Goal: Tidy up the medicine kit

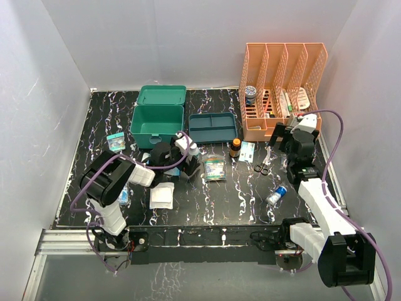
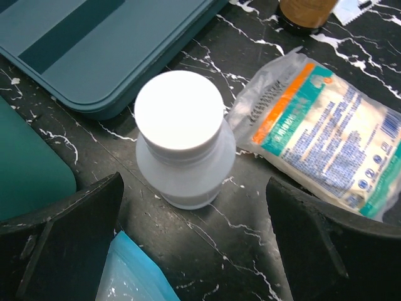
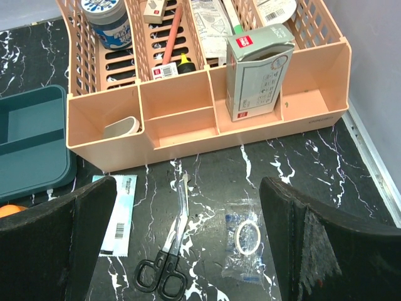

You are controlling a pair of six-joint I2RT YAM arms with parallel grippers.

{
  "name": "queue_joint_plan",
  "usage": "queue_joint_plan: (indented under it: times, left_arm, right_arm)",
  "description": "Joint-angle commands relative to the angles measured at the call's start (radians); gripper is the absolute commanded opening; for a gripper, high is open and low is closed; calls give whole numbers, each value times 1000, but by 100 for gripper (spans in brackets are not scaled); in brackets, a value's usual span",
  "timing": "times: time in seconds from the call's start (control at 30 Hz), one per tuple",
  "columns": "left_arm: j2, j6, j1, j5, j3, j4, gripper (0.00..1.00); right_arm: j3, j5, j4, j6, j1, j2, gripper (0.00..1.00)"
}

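The medicine kit is a teal-green box at the back left, its lid hinged open; one corner of the medicine kit shows in the left wrist view. My left gripper is open just in front of it. A white capped bottle stands upright slightly ahead of the left gripper, not touched. My right gripper hovers open before the orange rack. Below the right gripper lie black-handled scissors and a clear packet holding a ring.
A darker divided tray sits right of the kit. Around the left gripper lie a printed packet, a brown bottle and a blue pouch. White gauze and a small blue tube lie nearer. A sachet lies beside the scissors.
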Motion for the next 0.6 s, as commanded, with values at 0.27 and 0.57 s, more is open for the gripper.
queue_joint_plan:
  times: [0.27,0.57]
  left_arm:
    - [101,-52,-16,-61,-7,280,94]
    - [149,-60,-28,-84,-26,424,92]
  right_arm:
    - [95,-18,-25,-14,-2,9,98]
    - [68,-64,-18,14,-3,5,98]
